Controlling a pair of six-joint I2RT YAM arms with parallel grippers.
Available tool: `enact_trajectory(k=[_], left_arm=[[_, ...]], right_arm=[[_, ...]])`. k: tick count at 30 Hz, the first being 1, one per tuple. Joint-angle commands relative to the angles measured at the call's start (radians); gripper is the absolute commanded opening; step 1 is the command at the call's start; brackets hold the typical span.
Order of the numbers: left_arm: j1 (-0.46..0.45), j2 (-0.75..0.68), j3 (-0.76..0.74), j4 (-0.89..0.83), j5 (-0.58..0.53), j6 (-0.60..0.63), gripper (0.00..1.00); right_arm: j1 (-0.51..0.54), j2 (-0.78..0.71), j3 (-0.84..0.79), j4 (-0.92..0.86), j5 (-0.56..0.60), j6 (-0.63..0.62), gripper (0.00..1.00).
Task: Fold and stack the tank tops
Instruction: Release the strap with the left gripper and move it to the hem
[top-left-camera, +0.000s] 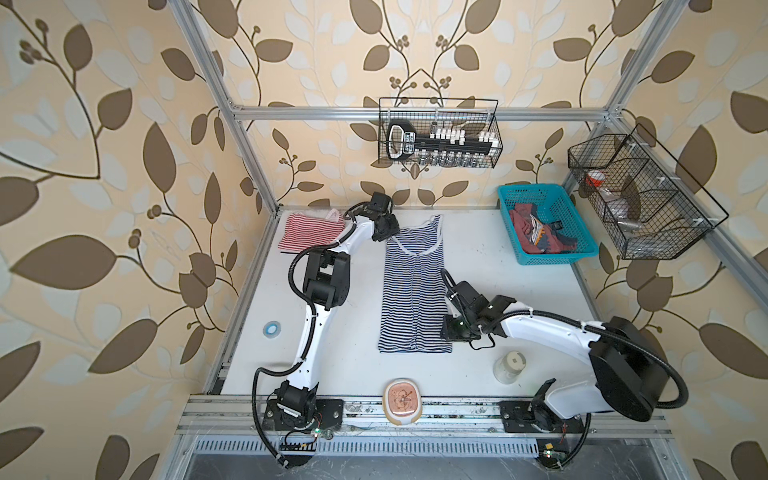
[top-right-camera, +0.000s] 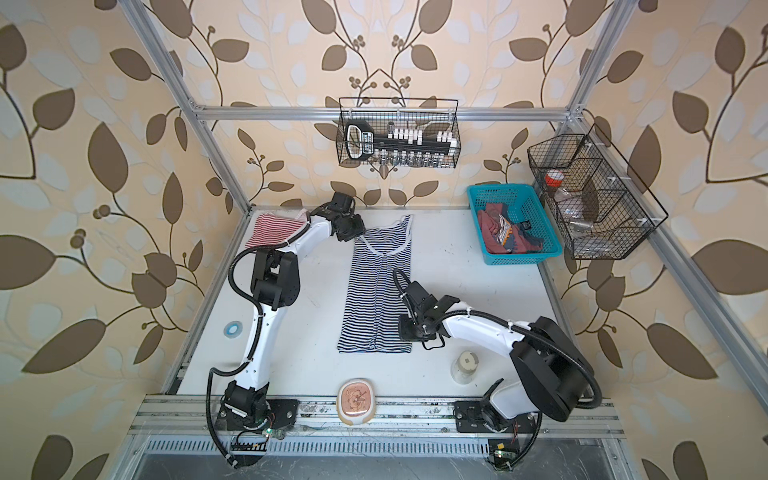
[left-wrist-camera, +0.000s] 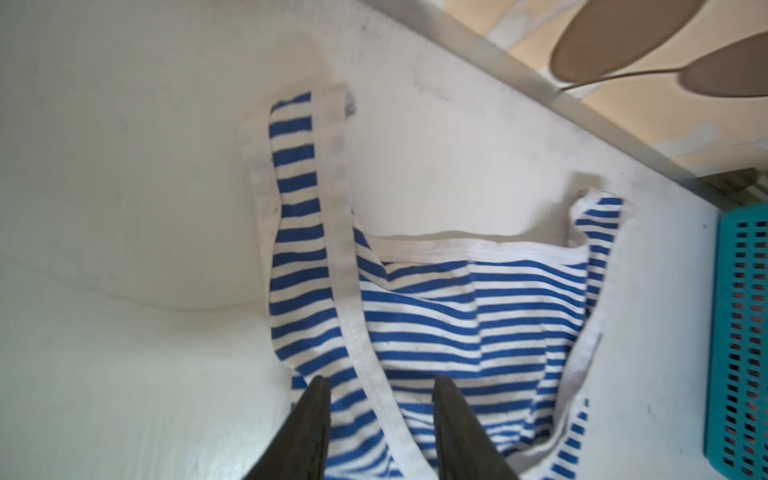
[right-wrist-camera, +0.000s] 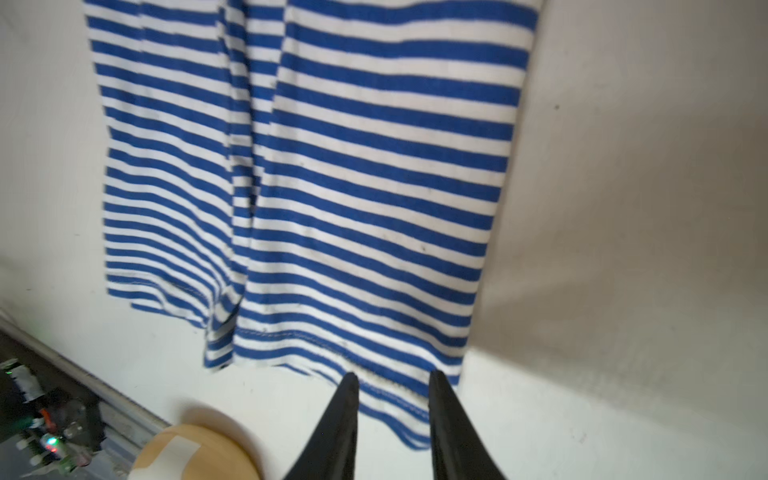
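Two arms work the navy top, which lies long and flat mid-table. Left arm stretches to the back, elbow bent, left gripper over the shoulder strap, jaws partly open and gripping nothing. Right arm reaches inward, wrist tipped down, right gripper at the hem corner, jaws parted, cloth loose between them. Red-striped top sits back-left. Dusty red top is in the basket.
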Motion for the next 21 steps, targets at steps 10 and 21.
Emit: enact_trajectory(k=[10, 21], left_arm=[[-0.014, -0.595, -0.393, -0.199, -0.018, 0.084, 0.55], [-0.282, -0.816, -0.94, -0.315, -0.026, -0.006, 0.55]], right_arm=[[-0.046, -0.155, -0.047, -0.105, 0.013, -0.068, 0.46], [-0.063, -0.124, -0.146, 0.007, -0.093, -0.078, 0.48]])
